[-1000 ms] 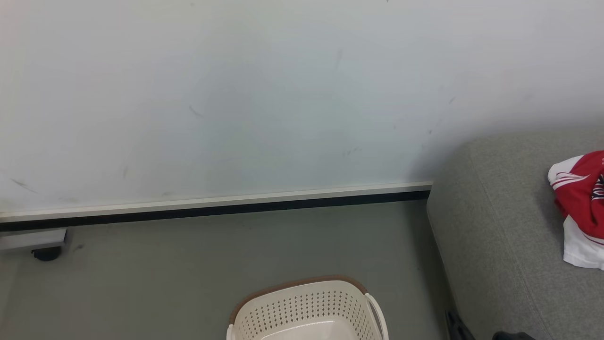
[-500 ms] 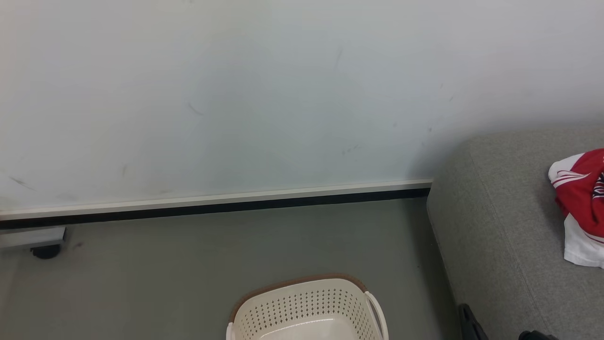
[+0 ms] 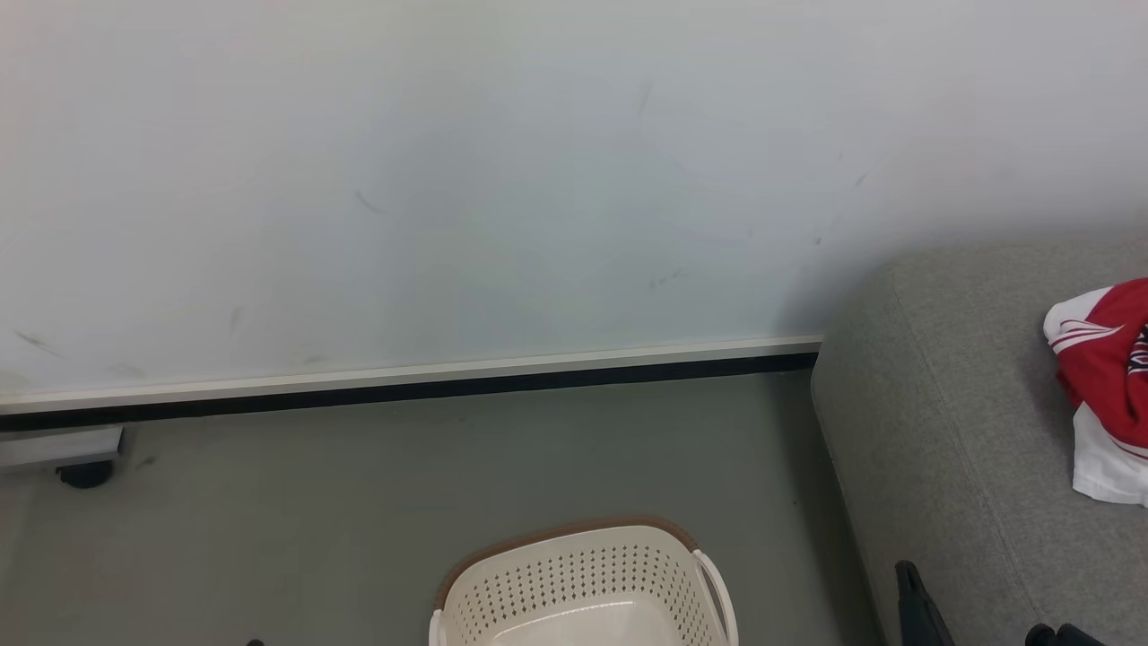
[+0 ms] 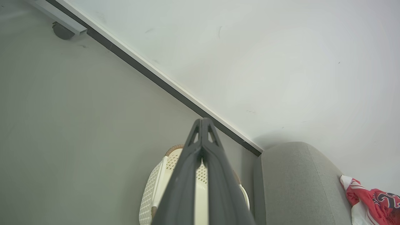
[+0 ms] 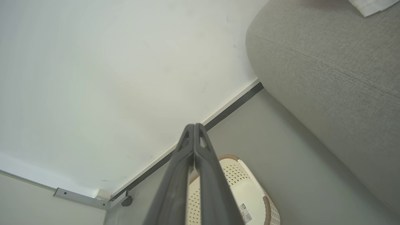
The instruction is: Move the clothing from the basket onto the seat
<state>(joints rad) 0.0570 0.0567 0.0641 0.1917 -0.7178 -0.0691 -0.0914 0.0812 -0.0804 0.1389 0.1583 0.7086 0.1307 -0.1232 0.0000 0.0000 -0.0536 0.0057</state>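
The cream basket (image 3: 583, 583) stands on the grey floor at the bottom middle of the head view; the part of its inside that shows holds no cloth. The grey seat (image 3: 969, 404) fills the right side, with red and white clothing (image 3: 1103, 377) lying on it at the right edge. My right gripper (image 3: 910, 583) pokes up dark at the lower right, beside the seat's edge. In the left wrist view my left gripper (image 4: 203, 123) is shut and empty above the basket (image 4: 153, 200). In the right wrist view my right gripper (image 5: 194, 126) is also shut, over the basket (image 5: 247, 187) with its label sticker.
A pale wall with a white and black skirting board (image 3: 404, 386) runs behind the basket. A metal frame on a black castor (image 3: 85, 471) sits at the far left by the wall. Grey floor (image 3: 359, 502) lies open between the basket and the wall.
My right gripper's dark finger has slid to the right along the bottom edge of the head view. The head camera has tilted slightly. Basket and clothing lie as before.
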